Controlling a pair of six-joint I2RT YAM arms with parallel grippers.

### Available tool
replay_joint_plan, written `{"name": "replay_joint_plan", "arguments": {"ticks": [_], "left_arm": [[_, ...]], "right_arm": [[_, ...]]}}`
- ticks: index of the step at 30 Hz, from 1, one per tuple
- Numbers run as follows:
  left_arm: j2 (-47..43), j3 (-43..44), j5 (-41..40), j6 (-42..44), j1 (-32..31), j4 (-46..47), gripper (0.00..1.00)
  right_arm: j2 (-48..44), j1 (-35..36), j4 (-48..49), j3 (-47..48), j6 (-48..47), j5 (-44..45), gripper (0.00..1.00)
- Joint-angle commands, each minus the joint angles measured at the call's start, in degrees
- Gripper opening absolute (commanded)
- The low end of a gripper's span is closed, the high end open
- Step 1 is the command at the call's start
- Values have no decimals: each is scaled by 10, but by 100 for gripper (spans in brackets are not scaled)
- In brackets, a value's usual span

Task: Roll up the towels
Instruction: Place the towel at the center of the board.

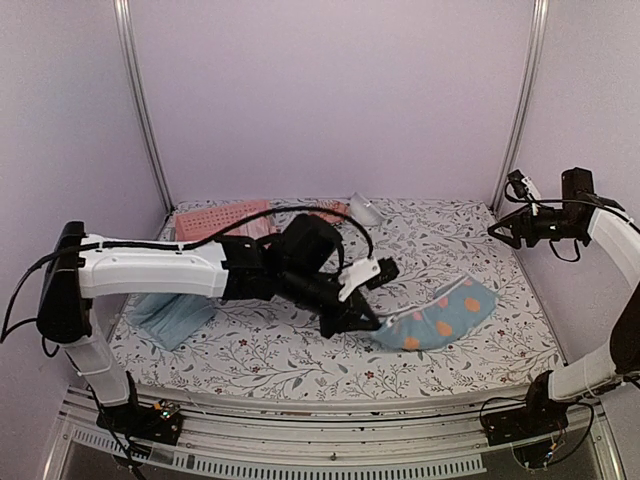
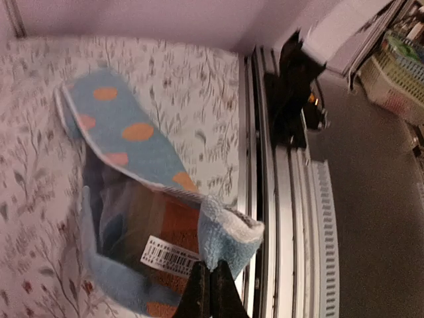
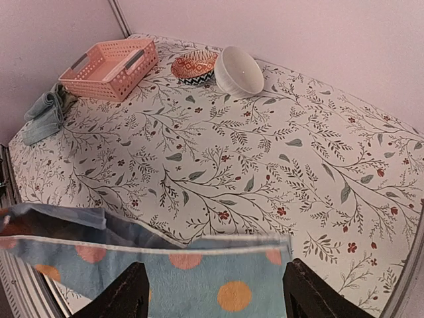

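Left gripper (image 2: 212,290): pinched shut on a raised corner of the blue spotted towel (image 1: 440,318), right of centre on the table (image 1: 450,240); right gripper (image 3: 213,291) spread wide above; step judged as laying out, next needs flattening before rolling

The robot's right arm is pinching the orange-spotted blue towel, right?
Not quite. It is the left gripper that pinches the orange-spotted blue towel, as the left wrist view shows. The right gripper hangs open, raised clear of the towel.
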Motion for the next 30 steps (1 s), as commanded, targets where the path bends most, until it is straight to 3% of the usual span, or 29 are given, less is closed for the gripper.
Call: {"name": "replay_joint_plan", "arguments": {"ticks": [1,4,7,12,19,20,23,27,30], "left_arm": [[-13,-126,-37,-9,10,-107,0],[-2,-149,-112,-29,19,-175,0],[-9,-177,-119,-41,34,-167,0],[-23,-229,-121,-63,68,-119,0],[-28,-259,-97,-90,96,-82,0],[-27,-259,-85,-88,96,-85,3],[-26,-256,-58,-76,98,-104,28],[-54,-258,-54,-62,108,-130,53],[-86,-264,-70,-59,136,-133,58]], "right_arm": [[-14,2,-7,-14,-50,-11,71],[2,2,-20,-4,-68,-27,71],[36,12,-43,12,-83,-25,67],[108,59,-84,24,-86,95,50],[180,59,-102,-13,-85,246,45],[188,59,-103,-18,-83,250,45],[213,60,-104,-29,-76,249,45],[234,59,-119,-33,-73,232,45],[234,59,-127,-38,-79,234,47]]}}
